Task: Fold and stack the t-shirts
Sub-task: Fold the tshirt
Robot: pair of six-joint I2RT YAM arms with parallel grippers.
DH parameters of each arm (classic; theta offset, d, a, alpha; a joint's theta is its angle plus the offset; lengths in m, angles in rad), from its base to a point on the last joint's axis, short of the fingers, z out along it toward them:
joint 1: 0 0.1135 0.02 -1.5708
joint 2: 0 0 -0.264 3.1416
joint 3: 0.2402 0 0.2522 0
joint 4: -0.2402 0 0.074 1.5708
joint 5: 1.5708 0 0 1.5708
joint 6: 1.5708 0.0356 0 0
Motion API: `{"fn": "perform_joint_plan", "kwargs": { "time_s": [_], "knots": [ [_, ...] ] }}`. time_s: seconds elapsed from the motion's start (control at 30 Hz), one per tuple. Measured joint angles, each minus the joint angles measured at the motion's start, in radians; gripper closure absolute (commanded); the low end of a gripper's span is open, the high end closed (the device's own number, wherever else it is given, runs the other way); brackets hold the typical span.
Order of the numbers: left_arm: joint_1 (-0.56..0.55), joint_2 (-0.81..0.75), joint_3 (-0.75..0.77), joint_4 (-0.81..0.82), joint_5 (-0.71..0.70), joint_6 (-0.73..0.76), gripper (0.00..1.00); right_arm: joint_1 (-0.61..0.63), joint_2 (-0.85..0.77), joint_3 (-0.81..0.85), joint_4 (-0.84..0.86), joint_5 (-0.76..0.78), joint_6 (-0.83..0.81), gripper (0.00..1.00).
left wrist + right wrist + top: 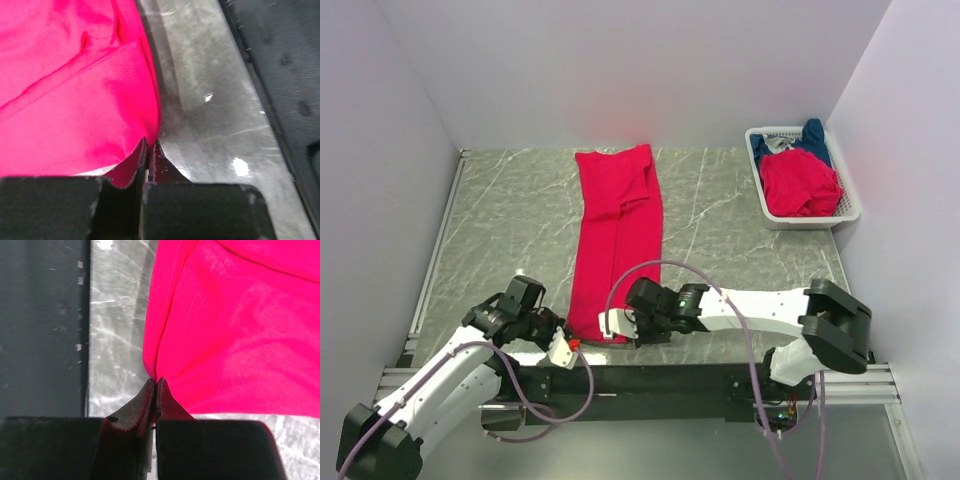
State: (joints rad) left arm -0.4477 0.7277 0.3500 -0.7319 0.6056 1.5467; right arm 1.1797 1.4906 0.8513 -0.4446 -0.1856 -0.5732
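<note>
Pincers first, at the near edge of the table (740, 250). The left pincer (149, 146) is squeezed right down, jaws together, with the near left corner of the red t-shirt (617, 235) nipped between its tips. The right pincer (156, 384) mirrors it, jaws pressed tight on the near right corner of the same hem. Both corners are gripped and the cloth between them lies low against the table.

Moving out from there, the red t-shirt runs as a long narrow strip up the middle of the table, from the near edge towards the far edge. Its sides look turned in already, with a doubled layer showing at the far end. By my reading the lengthwise fold is done and the crosswise fold is what this two-corner grip sets up: the hem has to travel towards the far end.

Further out, in the far right corner, the white basket (767, 132) holds a second red t-shirt (800, 185), bunched up, and a dark blue t-shirt (812, 133) crumpled behind it against the far rim. Neither looks folded.

On progress: one shirt is partway folded, two more wait in the basket, and no stack shows anywhere on the table. Most of the job looks to be ahead.
</note>
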Motion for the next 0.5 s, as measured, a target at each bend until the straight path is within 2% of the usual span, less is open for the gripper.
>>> {"fn": "perform_joint_plan", "kwargs": {
  "time_s": [0.23,0.5],
  "knots": [
    [-0.018,-0.035,0.090,-0.165,0.039,-0.024,1.00,0.000,-0.124,-0.003,-0.061,-0.046,0.004,1.00],
    [-0.068,-0.065,0.204,-0.282,0.093,-0.136,1.00,0.001,-0.238,-0.028,-0.107,-0.080,0.004,1.00]
  ]
}}
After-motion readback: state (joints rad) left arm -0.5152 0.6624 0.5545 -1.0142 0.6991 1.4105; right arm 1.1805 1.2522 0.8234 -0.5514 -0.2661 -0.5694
